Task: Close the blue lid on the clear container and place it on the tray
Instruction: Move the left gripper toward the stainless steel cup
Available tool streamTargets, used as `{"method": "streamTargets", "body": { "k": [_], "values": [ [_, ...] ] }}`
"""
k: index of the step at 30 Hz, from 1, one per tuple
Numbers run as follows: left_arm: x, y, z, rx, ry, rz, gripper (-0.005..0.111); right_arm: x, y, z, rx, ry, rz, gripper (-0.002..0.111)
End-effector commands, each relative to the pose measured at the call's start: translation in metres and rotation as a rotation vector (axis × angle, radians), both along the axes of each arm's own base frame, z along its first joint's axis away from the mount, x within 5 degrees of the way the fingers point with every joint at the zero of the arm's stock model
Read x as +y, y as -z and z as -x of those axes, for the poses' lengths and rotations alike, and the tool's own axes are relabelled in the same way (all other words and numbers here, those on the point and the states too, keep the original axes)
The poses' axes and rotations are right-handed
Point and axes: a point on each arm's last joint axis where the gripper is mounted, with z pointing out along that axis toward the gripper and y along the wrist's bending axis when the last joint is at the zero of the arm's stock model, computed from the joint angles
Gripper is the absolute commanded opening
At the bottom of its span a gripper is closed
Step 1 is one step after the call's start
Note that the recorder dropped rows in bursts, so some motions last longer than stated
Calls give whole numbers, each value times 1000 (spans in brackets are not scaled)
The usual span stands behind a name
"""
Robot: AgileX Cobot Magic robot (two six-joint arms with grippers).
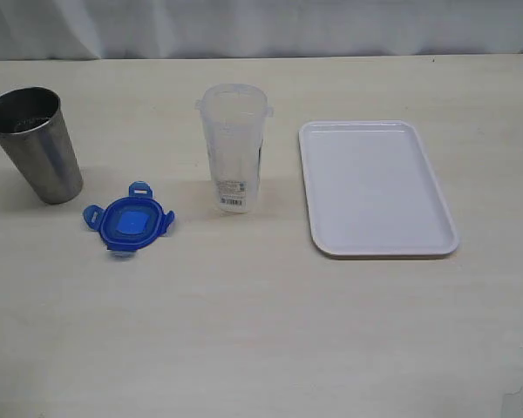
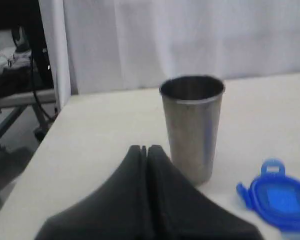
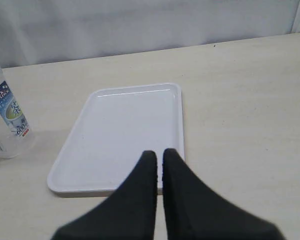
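The clear container (image 1: 231,144) stands upright and uncovered at the table's middle, a barcode sticker near its base; the right wrist view catches its edge (image 3: 5,120). Flat on the table to its left lies the blue lid (image 1: 129,219), also at the edge of the left wrist view (image 2: 282,196). The white tray (image 1: 375,187) lies to the right with nothing on it. Neither gripper shows in the exterior view. My left gripper (image 2: 145,149) is shut and holds nothing, near the steel cup. My right gripper (image 3: 159,154) is shut and holds nothing, short of the tray's (image 3: 125,125) near rim.
A grey steel cup (image 1: 35,144) stands upright at the far left, close behind the lid; it also shows in the left wrist view (image 2: 192,127). A white curtain hangs behind the table. The table's left edge and some equipment beyond it show in the left wrist view.
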Motion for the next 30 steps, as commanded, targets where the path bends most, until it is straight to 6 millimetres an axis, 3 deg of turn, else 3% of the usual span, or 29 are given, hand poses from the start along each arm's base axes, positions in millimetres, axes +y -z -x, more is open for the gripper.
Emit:
{"method": "streamTargets", "body": {
  "k": [1,8,14,16,18,19,21,25,30],
  "values": [
    [-4,-20,0,-234,39,15,0,0,1,0,-4,6,1,4],
    [-7,-41,5,-473,82,23,0,0,1,0,-4,6,1,4],
    [-9,-50,8,-570,124,176,0,0,1,0,-4,6,1,4],
    [-9,-50,8,-570,128,187,11,0,1,0,-4,6,1,4],
    [-9,-51,9,-584,132,188,41,0,1,0,-4,6,1,4],
    [-9,-53,10,-607,138,186,70,0,1,0,-4,6,1,4],
    [-10,-55,11,-637,149,176,105,0,1,0,-4,6,1,4],
    [-11,-55,5,-611,153,183,105,0,1,0,-4,6,1,4],
    [-13,-47,-29,-446,162,195,105,0,1,0,-4,6,1,4]
  ]
}}
